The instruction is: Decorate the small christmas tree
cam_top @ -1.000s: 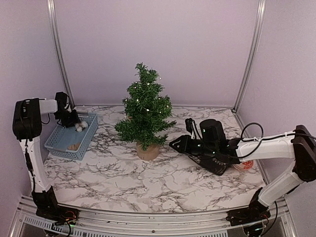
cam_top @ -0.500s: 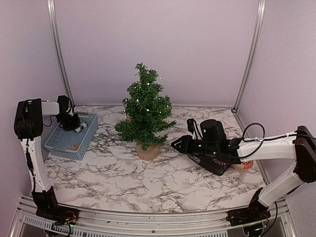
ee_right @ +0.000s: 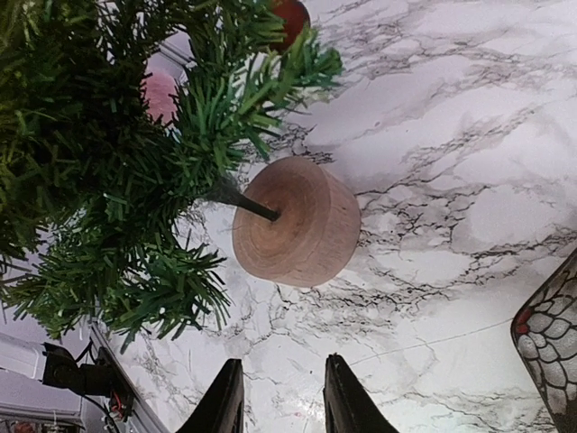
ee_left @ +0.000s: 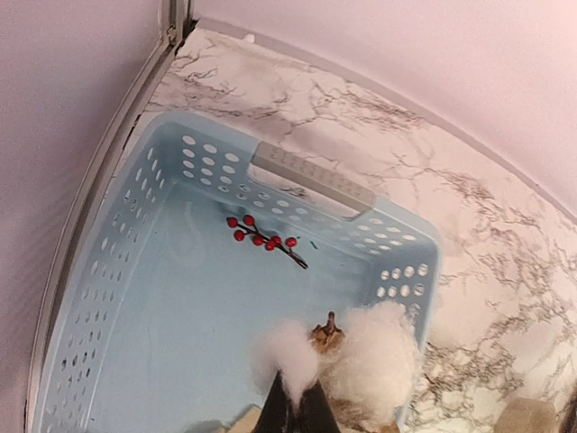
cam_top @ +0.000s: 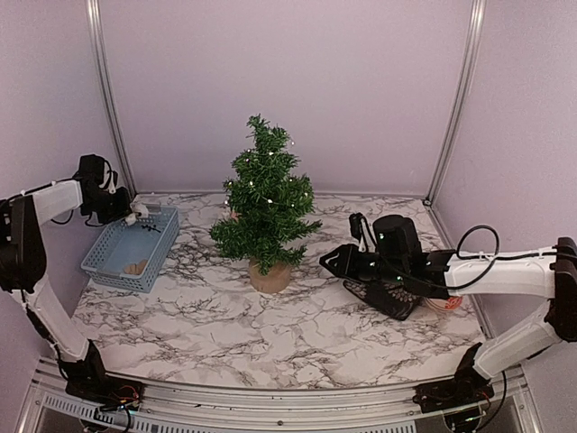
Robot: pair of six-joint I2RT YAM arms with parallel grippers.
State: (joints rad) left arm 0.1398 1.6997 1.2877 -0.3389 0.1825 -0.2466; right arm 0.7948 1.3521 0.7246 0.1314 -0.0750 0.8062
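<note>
White fluffy ornament is hanging in left gripper's clamped jaws over blue basket; right gripper is gaping, empty, beside the small christmas tree.

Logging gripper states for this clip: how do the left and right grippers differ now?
The left gripper is shut on a fluffy white ornament; the right gripper is open and empty. The left gripper hangs over the blue basket; the right gripper points at the wooden tree base, apart from it. Both have black fingers.
</note>
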